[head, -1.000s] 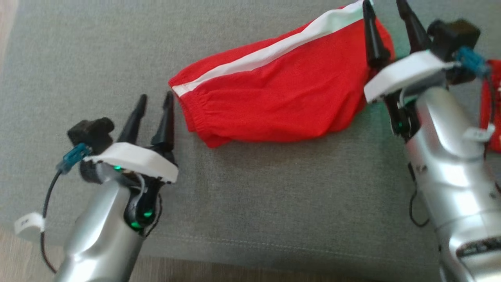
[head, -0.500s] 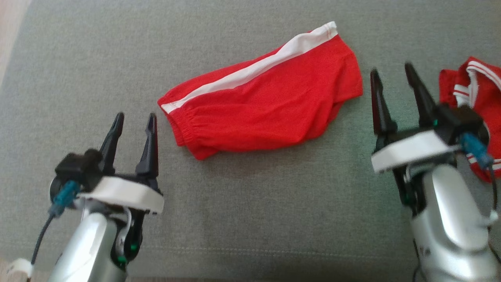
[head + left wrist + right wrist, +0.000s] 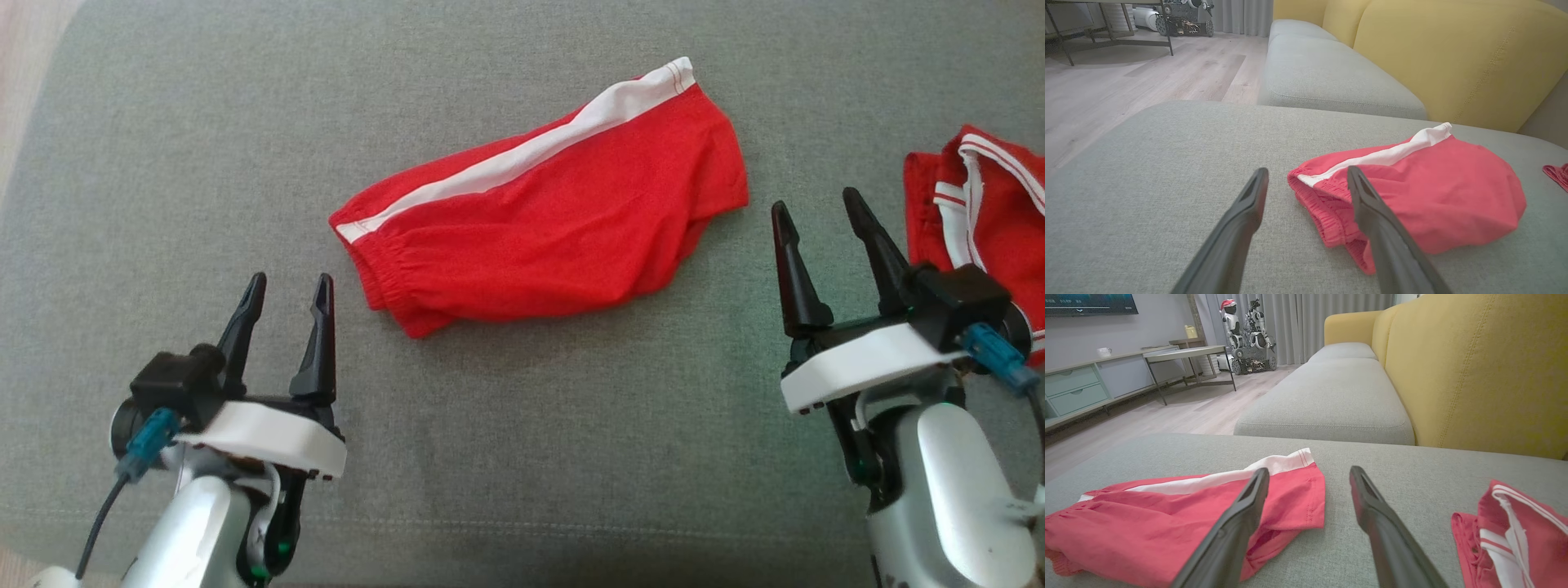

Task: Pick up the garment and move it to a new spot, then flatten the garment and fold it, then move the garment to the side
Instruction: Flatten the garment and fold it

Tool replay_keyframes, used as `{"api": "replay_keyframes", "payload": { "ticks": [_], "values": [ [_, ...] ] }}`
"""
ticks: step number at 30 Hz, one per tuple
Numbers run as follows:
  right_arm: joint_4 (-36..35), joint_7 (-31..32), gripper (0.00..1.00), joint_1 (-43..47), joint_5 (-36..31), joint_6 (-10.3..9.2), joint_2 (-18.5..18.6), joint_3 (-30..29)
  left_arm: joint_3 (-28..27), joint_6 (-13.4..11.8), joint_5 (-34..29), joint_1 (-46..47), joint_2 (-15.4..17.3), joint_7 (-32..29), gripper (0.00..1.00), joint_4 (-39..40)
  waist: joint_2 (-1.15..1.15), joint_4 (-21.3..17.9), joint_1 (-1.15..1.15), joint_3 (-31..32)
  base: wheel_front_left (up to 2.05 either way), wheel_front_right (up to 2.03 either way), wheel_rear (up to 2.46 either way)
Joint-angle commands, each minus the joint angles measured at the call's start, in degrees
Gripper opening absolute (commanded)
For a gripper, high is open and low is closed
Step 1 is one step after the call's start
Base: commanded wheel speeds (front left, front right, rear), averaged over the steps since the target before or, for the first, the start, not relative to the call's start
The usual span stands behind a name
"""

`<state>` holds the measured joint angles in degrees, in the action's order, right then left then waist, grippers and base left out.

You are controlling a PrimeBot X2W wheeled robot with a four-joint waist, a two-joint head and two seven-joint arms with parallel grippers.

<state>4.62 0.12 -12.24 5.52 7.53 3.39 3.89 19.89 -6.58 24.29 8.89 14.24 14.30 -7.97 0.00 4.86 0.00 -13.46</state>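
A red garment (image 3: 547,220), a pair of shorts with a white stripe (image 3: 522,159) down one side, lies on a grey seat cushion (image 3: 522,457). Seen from the head camera, it sits in the upper middle and slants from lower left to upper right. Its gathered elastic waistband (image 3: 384,278) is the lower-left end and its leg hem is the upper-right end. It looks folded over on itself, though the layers are hard to make out from above.

The left gripper (image 3: 290,282) is at the lower left. Its two dark fingers are spread apart and hold nothing. Its fingertips are just beside the waistband, below it and to its left, and do not touch the cloth. In the left wrist view the waistband shows between and just beyond the fingertips, with most of the shorts off to the right.

The right gripper (image 3: 816,204) is at the lower right, also spread wide and empty. Its fingertips are near the hem end of the shorts, below and to the right of it, with bare cushion between them.

A second red garment (image 3: 980,204) with white trim lies crumpled at the right edge, just beyond the right gripper. A yellow backrest (image 3: 1474,367) rises behind the cushion, and a wooden floor (image 3: 1126,81) lies past it.
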Motion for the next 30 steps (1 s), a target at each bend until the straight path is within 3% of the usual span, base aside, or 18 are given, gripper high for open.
{"api": "replay_keyframes", "payload": {
  "ticks": [1,15,22,30],
  "values": [
    [-2.6,0.7,1.00,-0.3,-0.4,-0.04,-0.5,1.0,-1.8,-0.2,-0.2,1.8,1.3,0.5,1.00,1.9,0.00,0.1,0.00,0.0,0.00,0.00,0.00],
    [-2.2,2.1,1.00,-2.6,0.2,-0.04,-0.5,-0.3,-1.0,0.1,-0.3,4.4,1.2,0.5,1.00,2.1,0.00,1.6,0.00,-1.9,0.00,0.00,0.00],
    [5.0,2.9,1.00,-10.3,-0.6,-0.04,-0.5,-2.0,-0.2,1.0,-0.5,7.3,0.1,0.6,1.00,2.1,0.00,3.7,0.00,-5.4,0.00,0.00,0.00],
    [20.9,9.7,1.00,-19.2,-3.7,-0.04,-0.5,-3.1,0.4,2.7,-1.2,10.1,-1.8,0.7,1.00,0.9,0.00,5.9,0.00,-9.0,0.00,0.00,0.00]
  ]
}}
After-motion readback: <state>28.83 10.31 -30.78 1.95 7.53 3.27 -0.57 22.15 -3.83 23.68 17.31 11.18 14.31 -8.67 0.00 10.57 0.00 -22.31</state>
